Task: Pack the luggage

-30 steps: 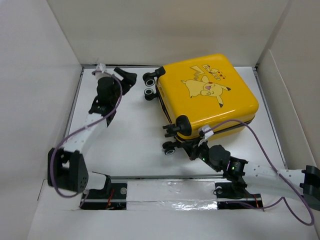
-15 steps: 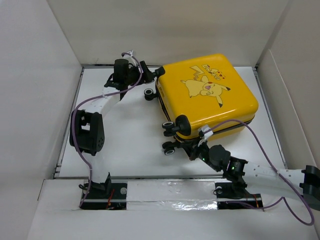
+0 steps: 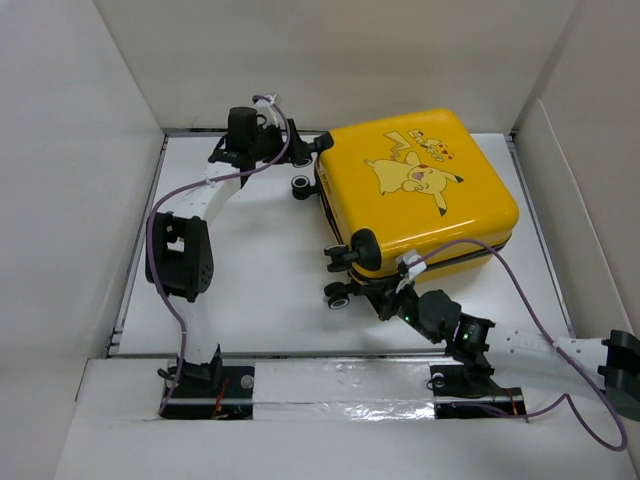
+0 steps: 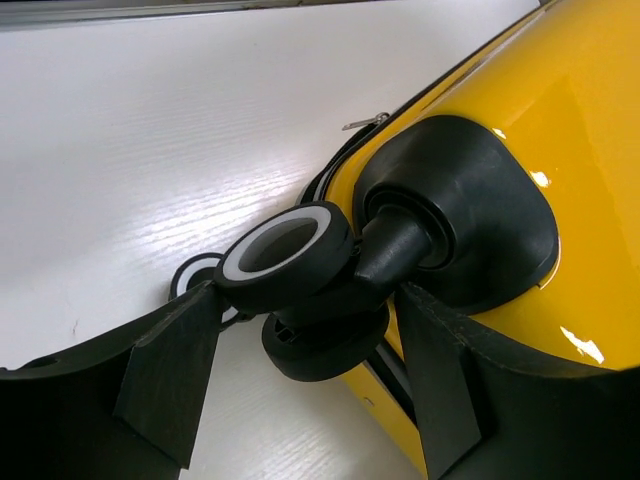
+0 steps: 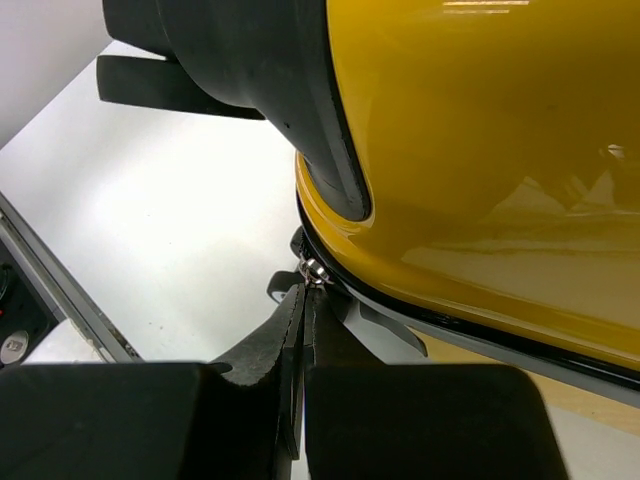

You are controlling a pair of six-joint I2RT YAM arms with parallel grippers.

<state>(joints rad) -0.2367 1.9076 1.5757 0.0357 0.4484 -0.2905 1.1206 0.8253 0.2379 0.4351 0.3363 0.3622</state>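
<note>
you see the large yellow hard-shell suitcase (image 3: 420, 190) with a cartoon print lying flat and closed on the white table (image 3: 260, 260), in the far right part of it, with its wheels toward the left side. your left arm reaches across to the far left corner of the suitcase. there the left gripper (image 4: 305, 295) has its jaws standing apart, and a small black wheel with a white ring (image 4: 285, 250) sits between the two black fingers (image 4: 165, 375). the fingers are just beside this wheel; whether they touch it already, the wrist view does not tell. a second black wheel (image 4: 320, 350) lies right under the first one. your right arm comes from the near right to the near left corner of the suitcase. the right gripper (image 5: 303, 295) has its fingers pressed together with no gap, and its tips are at the small metal zipper pull (image 5: 316, 270) on the dark seam under the yellow shell. if the tips hold this pull or only touch it, you cannot tell.
</note>
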